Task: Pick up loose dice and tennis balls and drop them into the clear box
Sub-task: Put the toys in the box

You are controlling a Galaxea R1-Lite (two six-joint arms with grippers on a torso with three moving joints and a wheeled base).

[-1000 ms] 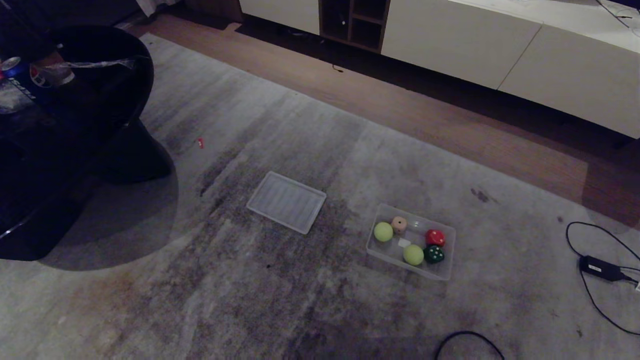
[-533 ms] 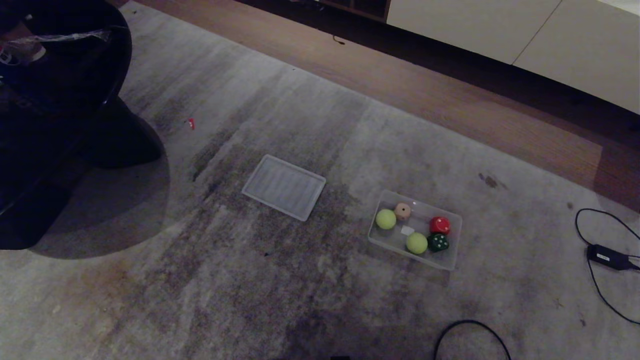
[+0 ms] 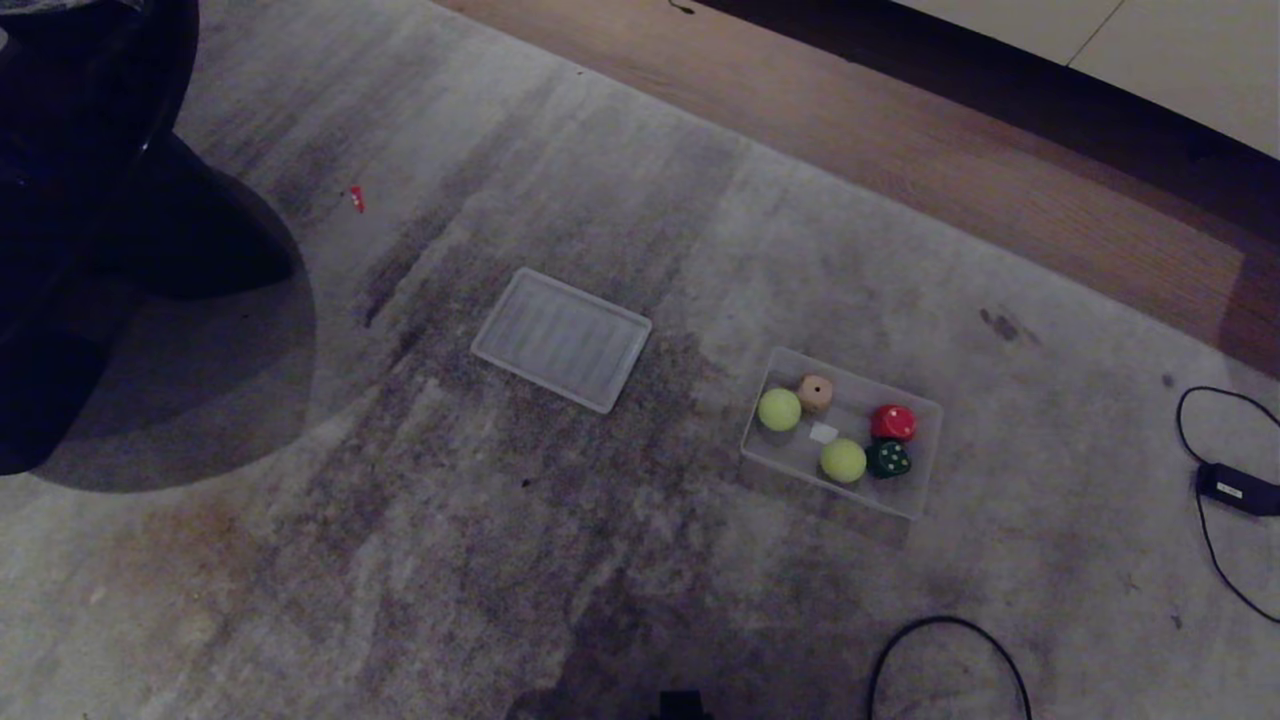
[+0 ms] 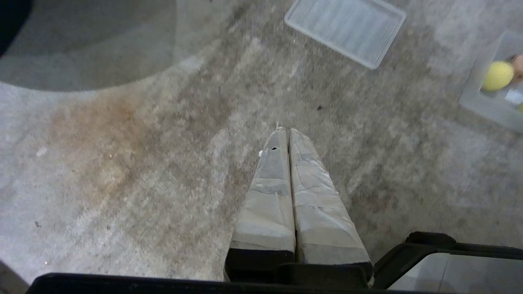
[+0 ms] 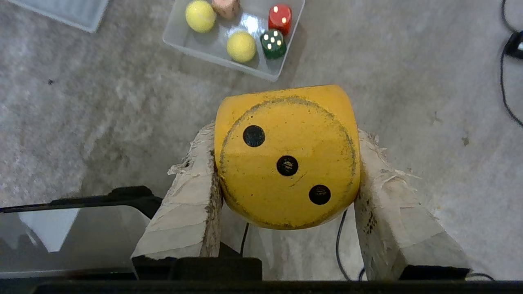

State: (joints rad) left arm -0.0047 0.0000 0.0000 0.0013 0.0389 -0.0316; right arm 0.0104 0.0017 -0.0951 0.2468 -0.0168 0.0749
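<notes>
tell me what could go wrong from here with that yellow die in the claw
1. The right claw grips the yellow rounded die with black pips only by two sides; it may slip out on the grey carpet.
2. The clear plastic box is shallow and holds two fuzzy yellow-green tennis balls and three dice; a high drop may bounce out.

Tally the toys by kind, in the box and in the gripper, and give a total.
Tennis balls: 2, both in the clear box.
Dice: 4. Beige, red and green in the box; yellow die in the right gripper.
Total: 6.
</notes>
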